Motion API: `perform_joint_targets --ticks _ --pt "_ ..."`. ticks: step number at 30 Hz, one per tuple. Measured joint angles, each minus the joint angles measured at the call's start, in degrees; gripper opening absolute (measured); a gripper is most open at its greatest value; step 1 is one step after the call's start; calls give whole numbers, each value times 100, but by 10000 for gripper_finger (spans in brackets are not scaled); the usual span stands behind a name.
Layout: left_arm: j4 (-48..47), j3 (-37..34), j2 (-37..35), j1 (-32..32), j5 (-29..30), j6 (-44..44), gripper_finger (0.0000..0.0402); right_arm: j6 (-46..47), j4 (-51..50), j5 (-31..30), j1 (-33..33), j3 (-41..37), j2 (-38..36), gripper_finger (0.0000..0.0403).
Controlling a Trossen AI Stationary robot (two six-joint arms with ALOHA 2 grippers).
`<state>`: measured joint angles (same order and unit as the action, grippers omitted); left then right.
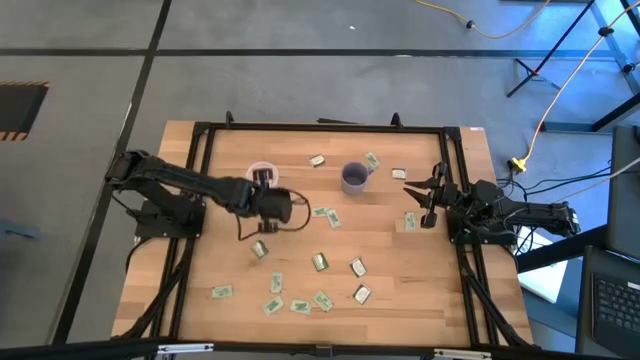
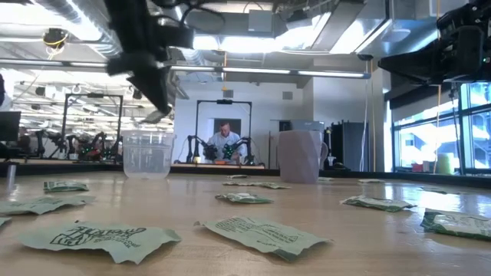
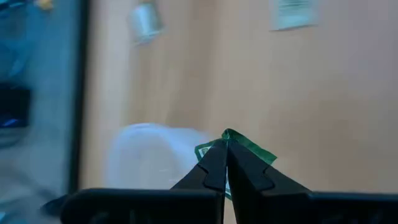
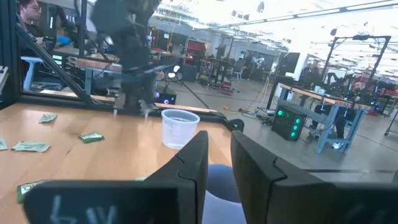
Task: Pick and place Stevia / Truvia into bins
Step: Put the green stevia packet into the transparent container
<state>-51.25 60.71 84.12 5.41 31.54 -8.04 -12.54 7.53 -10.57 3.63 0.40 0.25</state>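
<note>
My left gripper point(image 1: 264, 181) point(image 3: 226, 145) moves toward the clear plastic cup point(image 1: 261, 168) point(image 2: 147, 153), shut on a green-and-white sweetener packet point(image 3: 247, 148). In the low view its tip point(image 2: 156, 116) appears higher than the cup's rim. The purple-grey mug point(image 1: 354, 177) point(image 2: 300, 156) stands to the right of the cup. Several more packets point(image 1: 320, 262) point(image 2: 259, 234) lie flat across the table. My right gripper point(image 1: 419, 201) point(image 4: 219, 146) waits open near the table's right edge, pointing toward the mug. My left gripper pinches the packet between its two fingertips, from above and pointing down. A green corner point(image 3: 231, 134) sticks out past the tips. The packet is lifted clear of the table, held beside the clear cup point(image 3: 146, 163).
Packets are scattered over the table's middle and near part point(image 1: 271, 306) point(image 1: 221, 291), and a few lie by the mug point(image 1: 371, 159) point(image 1: 317, 160). A black frame point(image 1: 320, 128) borders the table. People and other workstations show in the room beyond.
</note>
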Motion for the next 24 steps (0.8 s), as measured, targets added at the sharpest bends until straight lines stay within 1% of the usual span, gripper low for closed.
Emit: perform_joint_targets --ticks 2,9,14,19,24 --pt "2 0 -3 -260 230 4 6 1 -2 0 1 0 0 75" --pt "-20 -1 -3 -988 102 -12 7 -1 -2 0 0 0 0 75" --pt "-102 -42 -3 -1314 99 -15 8 -3 -2 0 0 0 0 74" --pt "-142 -44 30 -1570 -183 -17 8 -15 -4 0 0 0 0 75" --pt "-128 -44 30 -1752 -336 -33 8 -17 -7 0 1 0 0 75"
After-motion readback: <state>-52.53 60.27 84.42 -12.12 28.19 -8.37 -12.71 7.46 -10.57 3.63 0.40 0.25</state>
